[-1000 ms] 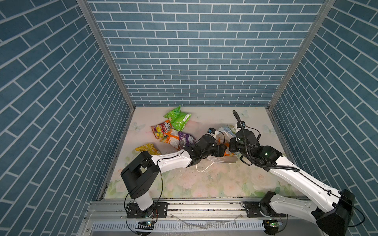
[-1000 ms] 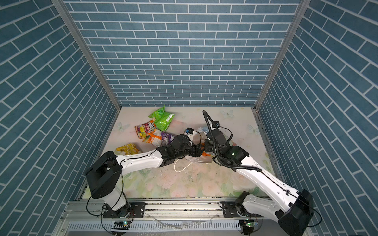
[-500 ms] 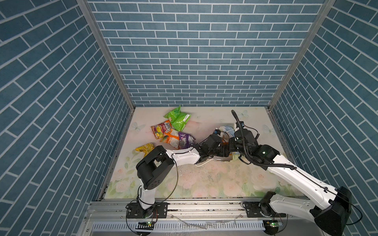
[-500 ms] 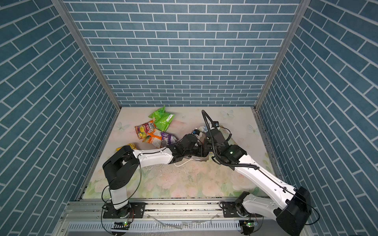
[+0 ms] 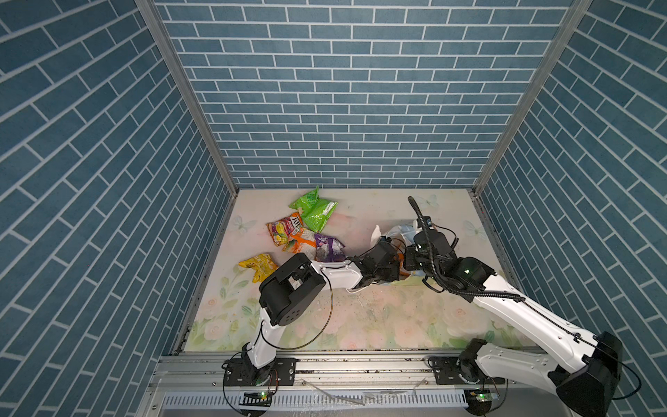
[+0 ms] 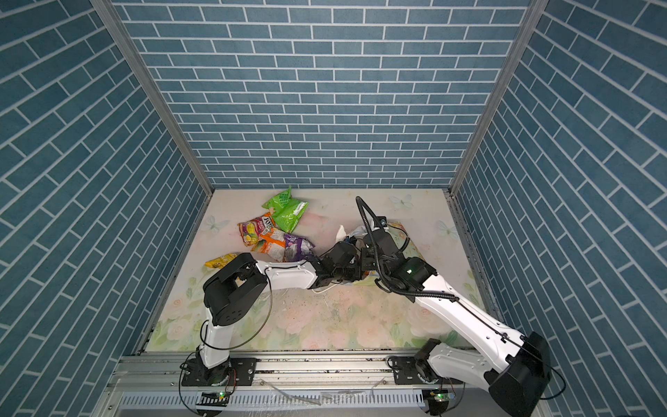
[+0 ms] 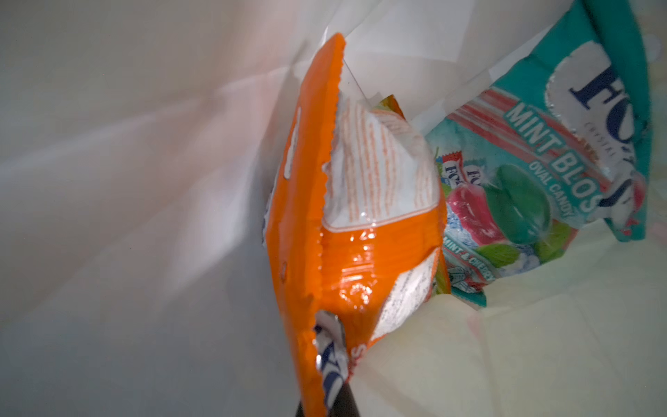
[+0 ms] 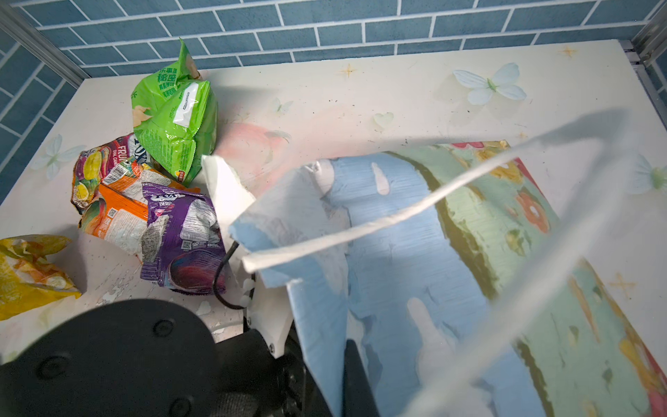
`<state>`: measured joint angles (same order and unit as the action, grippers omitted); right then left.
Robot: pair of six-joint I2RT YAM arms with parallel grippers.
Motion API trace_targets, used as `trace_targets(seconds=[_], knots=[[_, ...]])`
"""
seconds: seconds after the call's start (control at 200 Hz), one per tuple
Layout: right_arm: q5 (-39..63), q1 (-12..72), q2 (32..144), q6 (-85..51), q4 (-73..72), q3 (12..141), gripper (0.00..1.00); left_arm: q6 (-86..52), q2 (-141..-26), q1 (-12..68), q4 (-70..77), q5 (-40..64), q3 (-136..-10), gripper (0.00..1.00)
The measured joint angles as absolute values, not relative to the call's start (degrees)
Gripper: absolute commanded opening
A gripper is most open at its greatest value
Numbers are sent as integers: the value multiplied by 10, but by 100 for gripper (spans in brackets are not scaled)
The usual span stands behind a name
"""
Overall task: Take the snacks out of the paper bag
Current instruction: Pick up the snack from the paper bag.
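- Shows the left gripper [image 7: 332, 393] deep inside a pale yellow-green paper gift bag [image 8: 415, 252] printed with blue sky and flowers, pressed together on the corner of a crinkly orange-and-white foil packet [image 7: 361, 216].
- Shows a teal foil mint-candy packet [image 7: 541, 162] just beyond the held packet, against the bag's white lining.
- Shows the right gripper [image 8: 346, 375] beside the left gripper, pinching the bag's raised edge, with a white cord handle [image 8: 397, 216] looping just ahead.
- Shows five loose foil packets on the floral tabletop [image 5: 361, 317], well apart from both grippers, beyond the left forearm: bright green packet [image 5: 315, 213], orange-red fruit-print packet [image 5: 283, 231], second orange-and-white packet [image 5: 301, 243], purple packet [image 5: 328, 249], yellow packet [image 5: 258, 265].
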<state>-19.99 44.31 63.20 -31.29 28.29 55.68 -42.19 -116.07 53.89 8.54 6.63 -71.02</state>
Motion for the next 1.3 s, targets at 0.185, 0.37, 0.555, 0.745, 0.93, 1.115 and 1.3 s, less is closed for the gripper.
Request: trace_targets(seconds=[0.185,0.37,0.555,0.745,0.93,1.115,1.3], knots=[[-201,443,628,-313,284,555,0,-415,-1130,539,86,60,-693,0],[-205,443,627,-313,287,554,0,-412,-1089,539,86,59,-675,0],[-209,443,615,-316,288,543,0,-409,-1060,539,86,59,-669,0],[-212,443,609,-317,289,542,0,-409,-1050,539,86,61,-665,0],[-215,443,608,-317,295,541,0,-407,-1014,539,81,62,-648,0],[-220,443,604,-317,296,536,0,-401,-974,539,74,63,-642,0],[-223,443,604,-317,298,535,0,-394,-936,539,71,62,-641,0]])
